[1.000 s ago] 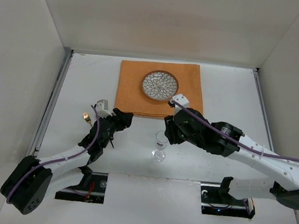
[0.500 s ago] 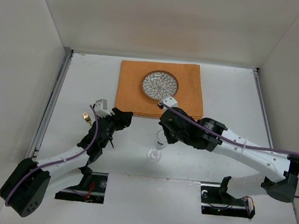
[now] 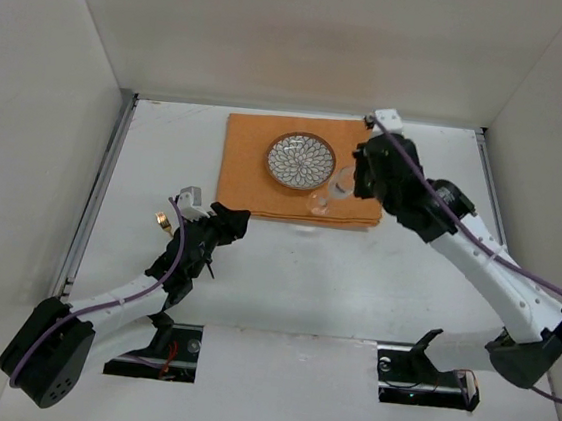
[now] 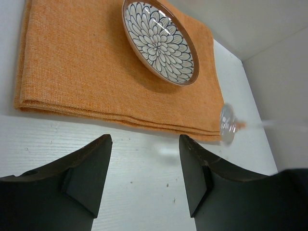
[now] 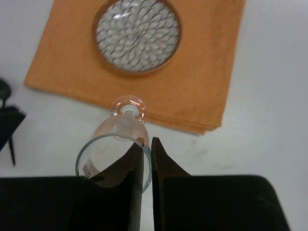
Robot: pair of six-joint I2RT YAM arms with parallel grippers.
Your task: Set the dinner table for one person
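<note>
A: Top view?
B: Right gripper [image 3: 351, 181] pinches a clear stemmed wine glass [image 3: 331, 194] over the orange cloth placemat [image 3: 251, 162] on the white dinner table [image 3: 414, 285], at four o'clock of the patterned round plate [image 3: 301, 160].
A: Wrists?
B: Left gripper [image 4: 144, 140] gapes empty; the right clamps the rim. Next, likely: set it upright, then release.
</note>
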